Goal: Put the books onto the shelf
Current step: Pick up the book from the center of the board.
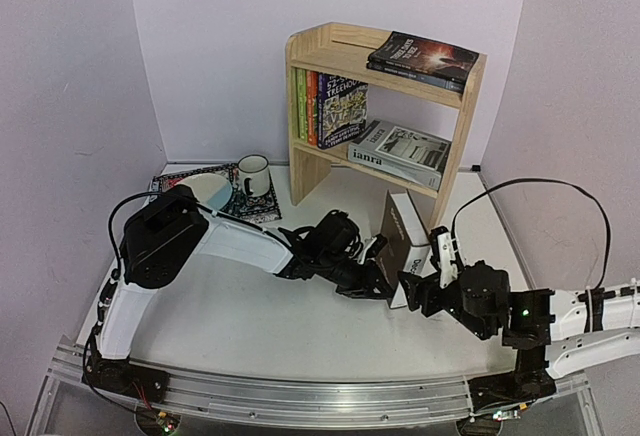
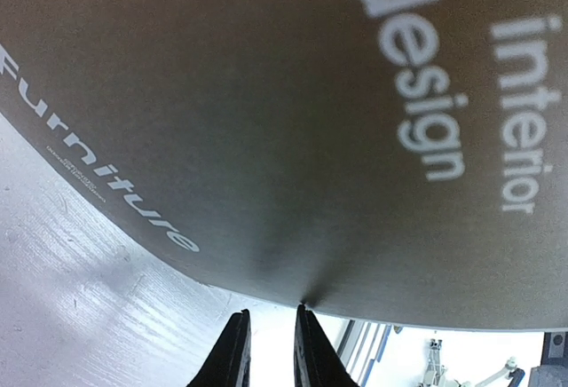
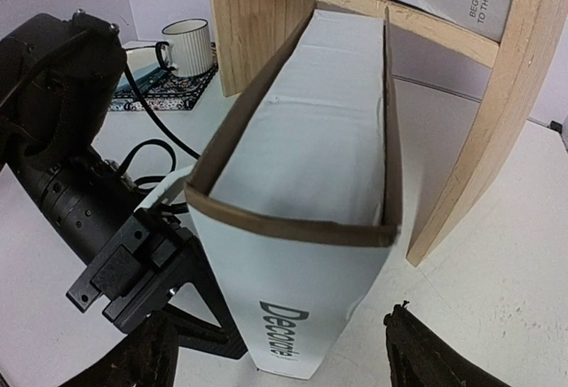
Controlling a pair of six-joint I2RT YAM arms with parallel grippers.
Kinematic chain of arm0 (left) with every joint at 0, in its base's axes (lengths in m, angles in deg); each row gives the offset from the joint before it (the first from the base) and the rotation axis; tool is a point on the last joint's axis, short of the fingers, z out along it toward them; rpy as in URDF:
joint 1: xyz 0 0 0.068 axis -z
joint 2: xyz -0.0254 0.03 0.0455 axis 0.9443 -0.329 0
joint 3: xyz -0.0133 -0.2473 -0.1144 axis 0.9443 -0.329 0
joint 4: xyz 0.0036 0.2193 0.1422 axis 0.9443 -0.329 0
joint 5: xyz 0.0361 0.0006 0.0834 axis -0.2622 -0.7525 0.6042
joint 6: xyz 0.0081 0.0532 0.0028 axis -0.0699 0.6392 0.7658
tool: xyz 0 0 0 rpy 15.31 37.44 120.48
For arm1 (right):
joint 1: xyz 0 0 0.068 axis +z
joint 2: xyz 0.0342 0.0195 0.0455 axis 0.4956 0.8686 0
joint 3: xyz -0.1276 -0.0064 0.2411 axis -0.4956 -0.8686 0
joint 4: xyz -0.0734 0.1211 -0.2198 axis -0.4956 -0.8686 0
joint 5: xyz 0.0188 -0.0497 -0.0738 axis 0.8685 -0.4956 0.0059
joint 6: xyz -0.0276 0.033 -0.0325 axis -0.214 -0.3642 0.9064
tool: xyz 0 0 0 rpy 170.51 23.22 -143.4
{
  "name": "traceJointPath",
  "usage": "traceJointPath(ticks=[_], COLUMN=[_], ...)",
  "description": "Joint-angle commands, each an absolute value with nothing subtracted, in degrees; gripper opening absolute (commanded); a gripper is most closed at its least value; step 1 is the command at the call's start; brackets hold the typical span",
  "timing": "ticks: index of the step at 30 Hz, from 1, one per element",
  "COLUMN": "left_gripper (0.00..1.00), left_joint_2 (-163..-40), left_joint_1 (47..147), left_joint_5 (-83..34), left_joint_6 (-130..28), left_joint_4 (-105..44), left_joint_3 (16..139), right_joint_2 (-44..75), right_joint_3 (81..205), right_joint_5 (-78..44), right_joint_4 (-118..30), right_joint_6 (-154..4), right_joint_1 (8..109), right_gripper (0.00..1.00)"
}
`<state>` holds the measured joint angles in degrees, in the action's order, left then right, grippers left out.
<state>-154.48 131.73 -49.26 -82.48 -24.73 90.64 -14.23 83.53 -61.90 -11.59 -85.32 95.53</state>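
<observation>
Pale pine shelf unit (image 1: 335, 56) at the back of the white table (image 1: 250, 306) is nearly full. Two dark-covered books (image 1: 422, 59) lie stacked flat on the upper board. On the lower board the green, orange and dark blue paperbacks (image 1: 325, 109) stand upright at the left, and a grey book (image 1: 400, 153) lies on its side at the right. That makes six of the seven put away, by my count.

The one left is the thick brown-and-white "Decorate" book (image 3: 302, 183). It stands on end on the table just in front of the shelf's right side panel, its page block facing up and its spine towards the arms.

Both arms are on it. The left claw (image 2: 271, 311) is almost closed, with only a slit between its fingers and nothing in that slit. Its tips sit against the lower edge of the brown cover, apparently steadying it. The right claw (image 3: 280, 316) is spread wide, a finger on each side of the spine end and neither yet touching. It has hold of nothing.

What remains, I'd say, is to grip this heavy volume and lift it into a free spot.
</observation>
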Motion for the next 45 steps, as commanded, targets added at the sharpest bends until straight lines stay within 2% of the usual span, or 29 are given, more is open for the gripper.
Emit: traceJointPath(ticks=[1, 9, 17, 25, 31, 38, 45], left_gripper=[0.19, 0.19, 0.19, 0.19, 0.19, 0.19, 0.19], left_joint_2=[-152.81, -151.6, -148.4, -145.89, -142.56, -134.92, -125.41], left_joint_1=[131.93, 131.84, 130.7, 129.73, 128.29, 124.31, 119.98], left_joint_5=[-48.65, -47.79, -46.61, -45.66, -45.23, -42.13, -38.88], left_joint_6=[-81.86, -81.42, -80.89, -80.49, -79.64, -78.55, -77.91], left_joint_4=[-23.08, -23.12, -23.19, -23.27, -23.52, -24.93, -27.54], left_joint_3=[90.88, 89.55, 85.67, 82.84, 80.24, 72.53, 62.56], right_joint_2=[-11.01, -6.33, -1.88, -2.97, -3.39, -3.71, -5.01], right_joint_3=[83.83, 84.7, 87.27, 88.33, 95.24, 106.21, 116.28], right_joint_5=[-64.78, -73.35, -73.77, -69.76, -61.81, -59.12, -55.24], right_joint_4=[-4.09, -0.98, 0.83, 1.2, -12.35, -28.11, -35.76], right_joint_6=[-83.1, -85.83, -83.59, -81.1, -75.04, -65.59, -60.84], right_joint_1=[95.81, 95.8, 95.8, 95.82, 96.27, 100.41, 102.12], right_gripper=[0.8, 0.75, 0.68, 0.4, 0.3, 0.26, 0.26])
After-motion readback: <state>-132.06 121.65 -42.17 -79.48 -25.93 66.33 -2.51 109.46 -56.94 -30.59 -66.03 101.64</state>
